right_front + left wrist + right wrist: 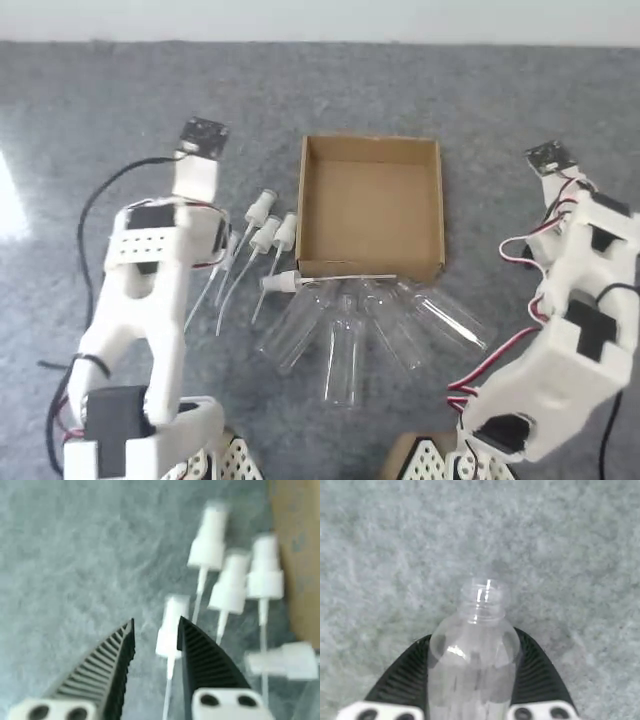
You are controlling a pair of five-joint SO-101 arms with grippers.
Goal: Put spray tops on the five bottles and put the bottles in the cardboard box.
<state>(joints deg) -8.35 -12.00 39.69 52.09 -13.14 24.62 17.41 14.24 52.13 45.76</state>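
**Claws.** The left claw [156,622] is found partly open with nothing gripped. One spray top [169,627] lies on the table [450,90] between its jaws, its head close against one finger and apart from the other. The right claw [472,639] is closed on the shoulder of a clear bottle [476,627]. The neck of that bottle is uncapped and points away from the wrist.

**Risks.**
- If the left claw is closed as it stands, the off-centre spray top is likely to be shoved sideways or pinched on its thin tube rather than its head.
- The neighbouring spray tops [268,225] lie just beside it and could be knocked out of place.
- The held bottle is smooth and round, so it may slip or turn in the grip when a top is pressed onto it.
- The bottles on the table [345,350] lie on their sides and could be set rolling by a passing arm.
- The dip tube of the spray top nearest the cardboard box [370,268] crosses the bottle necks and could snag.

**Count.**
- Spray tops: five, none fitted.
- Bottles: four are made out fanned in front of the cardboard box, though the clear walls make this uncertain. With the held one, five.
- Cardboard box: one, with no bottle seen inside.
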